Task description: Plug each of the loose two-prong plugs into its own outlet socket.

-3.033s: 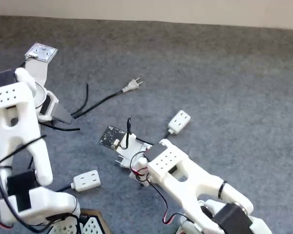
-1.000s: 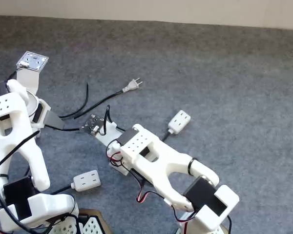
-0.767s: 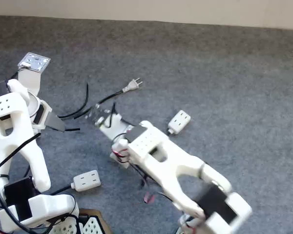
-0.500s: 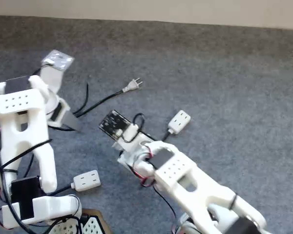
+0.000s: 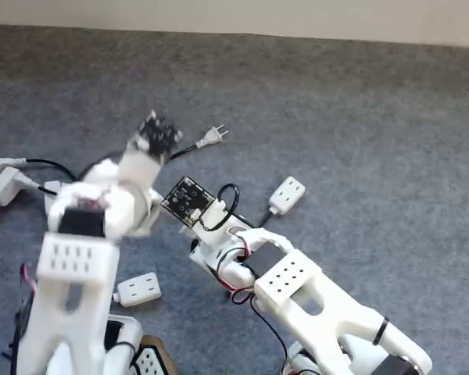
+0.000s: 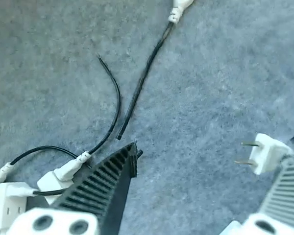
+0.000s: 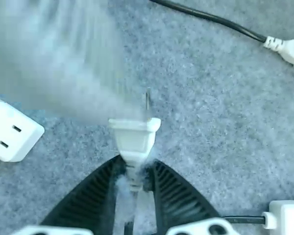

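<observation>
My right gripper (image 7: 135,169) is shut on a white two-prong plug (image 7: 134,137), prongs pointing away from the wrist, just above the grey carpet. A white outlet block (image 7: 10,129) lies close beside it. My left gripper (image 6: 208,161) hangs open over the carpet, and the held plug (image 6: 262,154) shows by its pale finger (image 6: 284,178). A loose plug (image 5: 211,138) on a black cable (image 6: 142,83) lies farther back. A second outlet (image 5: 286,195) sits beside the right arm (image 5: 289,277), a third (image 5: 138,289) near the left arm's base.
A plug and outlet joined together (image 6: 59,176) lie by the left gripper's dark finger (image 6: 112,178), and the same pair sits at the far left edge (image 5: 4,187). A short black cable end (image 6: 112,93) curls nearby. Open carpet stretches to the right.
The left arm has swung from the far left toward the middle, close over the right gripper. The right arm pulled back slightly, and its gripper has closed on its plug.
</observation>
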Robot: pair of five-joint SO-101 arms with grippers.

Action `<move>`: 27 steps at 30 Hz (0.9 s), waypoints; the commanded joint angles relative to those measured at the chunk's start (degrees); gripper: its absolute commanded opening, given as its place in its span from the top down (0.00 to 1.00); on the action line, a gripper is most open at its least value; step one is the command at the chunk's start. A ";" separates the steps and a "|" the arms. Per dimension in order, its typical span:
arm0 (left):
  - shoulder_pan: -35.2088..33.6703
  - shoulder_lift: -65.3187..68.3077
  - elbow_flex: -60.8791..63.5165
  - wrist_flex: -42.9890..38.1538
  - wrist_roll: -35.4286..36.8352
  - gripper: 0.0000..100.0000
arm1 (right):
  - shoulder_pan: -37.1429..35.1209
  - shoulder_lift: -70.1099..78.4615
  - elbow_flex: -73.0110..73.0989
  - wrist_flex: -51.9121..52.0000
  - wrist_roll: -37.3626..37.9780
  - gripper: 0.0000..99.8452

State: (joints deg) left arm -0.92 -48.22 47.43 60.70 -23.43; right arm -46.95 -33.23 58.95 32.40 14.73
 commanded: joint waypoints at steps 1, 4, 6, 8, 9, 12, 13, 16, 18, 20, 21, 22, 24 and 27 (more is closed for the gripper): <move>1.27 -13.32 8.57 -2.64 3.78 0.59 | 0.92 -1.98 -0.13 -0.57 -2.37 1.00; 1.01 -16.40 12.62 -2.81 4.48 0.59 | 0.57 -2.07 -1.19 3.91 -4.48 1.00; 1.01 -17.45 14.99 -4.13 5.54 0.59 | -0.75 -3.47 -3.12 6.64 -4.57 1.00; 1.01 -17.63 17.10 -5.80 5.45 0.59 | -2.33 -6.37 -4.88 10.33 -4.66 1.00; 1.01 -17.54 17.98 -6.42 5.45 0.59 | -3.21 -8.40 -5.49 12.44 -4.66 1.00; 1.27 -17.71 20.35 -7.56 5.45 0.59 | -4.88 -14.64 -8.48 18.59 -4.66 1.00; 1.27 -17.71 20.79 -7.65 5.45 0.59 | -5.14 -16.40 -9.71 20.44 -4.66 1.00; 1.36 -17.89 22.20 -7.65 5.45 0.59 | -5.41 -19.12 -13.41 24.66 -4.66 1.00; 1.36 -17.98 23.25 -7.65 5.36 0.59 | -5.23 -19.03 -16.13 26.68 -4.57 1.00; 1.54 -17.98 24.31 -7.65 5.27 0.59 | -5.14 -18.24 -18.33 27.65 -4.57 1.00; 1.71 -17.98 24.66 -7.65 5.27 0.59 | -5.14 -17.71 -18.95 27.82 -4.57 1.00; 1.80 -17.98 24.75 -7.65 5.27 0.59 | -5.14 -17.01 -19.38 27.82 -4.57 1.00; 1.36 -17.98 24.40 -7.65 5.19 0.59 | -5.05 -15.16 -19.30 27.74 -4.57 1.00; -3.21 -17.98 21.85 -7.56 3.25 0.59 | -4.35 -12.00 -19.30 27.82 -4.31 1.00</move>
State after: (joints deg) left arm -0.04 -65.89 72.04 53.76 -18.42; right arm -51.16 -48.35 42.95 59.91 10.59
